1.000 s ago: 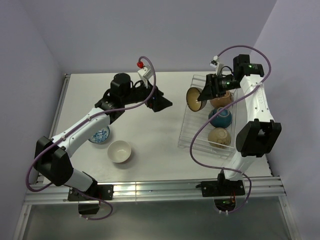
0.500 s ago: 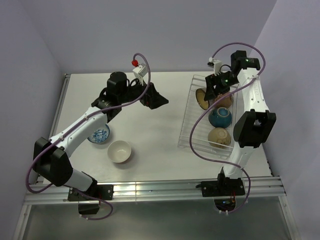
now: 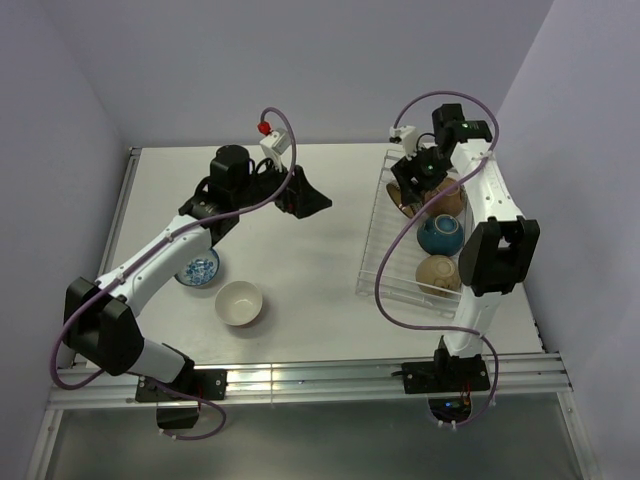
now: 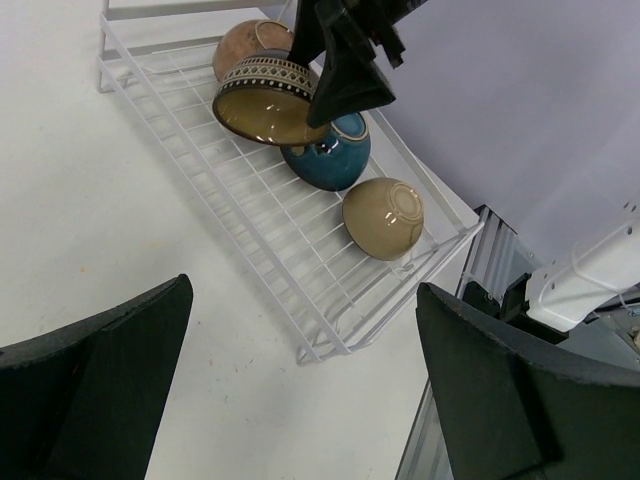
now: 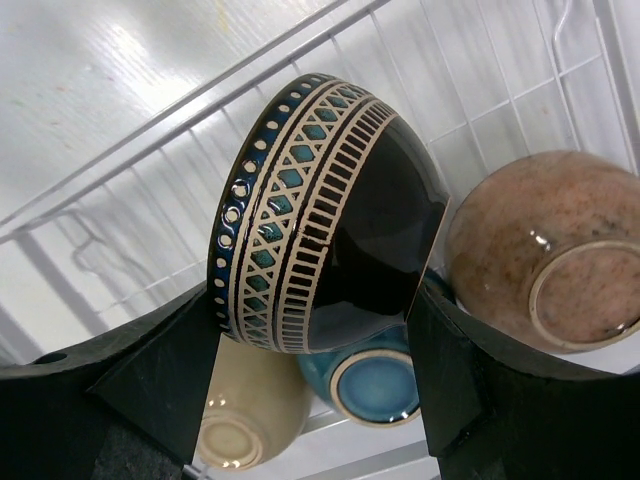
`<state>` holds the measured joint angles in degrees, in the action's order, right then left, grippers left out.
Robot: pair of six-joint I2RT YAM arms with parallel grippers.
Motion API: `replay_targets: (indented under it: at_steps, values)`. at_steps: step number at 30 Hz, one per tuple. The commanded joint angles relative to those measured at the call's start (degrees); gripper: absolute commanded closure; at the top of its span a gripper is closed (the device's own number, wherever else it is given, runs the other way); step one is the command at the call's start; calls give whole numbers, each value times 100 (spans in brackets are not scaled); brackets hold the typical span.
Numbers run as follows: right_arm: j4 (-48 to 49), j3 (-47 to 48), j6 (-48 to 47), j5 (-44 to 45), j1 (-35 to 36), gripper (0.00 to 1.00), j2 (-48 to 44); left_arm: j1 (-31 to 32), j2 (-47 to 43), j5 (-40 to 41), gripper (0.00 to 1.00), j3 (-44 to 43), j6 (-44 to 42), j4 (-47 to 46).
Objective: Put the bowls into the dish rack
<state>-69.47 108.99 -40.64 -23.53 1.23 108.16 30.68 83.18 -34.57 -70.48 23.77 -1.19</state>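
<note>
My right gripper [image 3: 410, 183] is shut on a black bowl [image 5: 330, 240] with a blue and cream patterned band and a tan inside [image 4: 265, 95]. It holds the bowl tilted on its side over the far end of the white wire dish rack [image 3: 375, 262]. Three bowls lie in the rack: a reddish-brown one [image 3: 447, 198], a blue one [image 3: 440, 236] and a tan one [image 3: 438, 274]. A blue-patterned white bowl [image 3: 198, 268] and a cream-white bowl [image 3: 239, 302] sit on the table at the left. My left gripper [image 3: 308, 197] hangs open and empty above mid-table.
The white table [image 3: 300, 270] has a metal rail along its left edge [image 3: 122, 200] and near edge [image 3: 300, 378]. Purple cables loop off both arms. Walls stand close behind and to the right of the rack.
My right gripper has lowered the patterned bowl over the rack's far end. The left arm drew back slightly to the left, still open.
</note>
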Motion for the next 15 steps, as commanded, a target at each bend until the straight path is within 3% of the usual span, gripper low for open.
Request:
replay_targets:
  at_steps: [1, 15]
  values:
    - [732, -132, -277, 445, 210, 100, -330, -53, -258, 64, 1, -1, 93, -57]
    - [2455, -1327, -735, 1728, 606, 100, -726, -167, -223, 64, 1, 43, 93, -92]
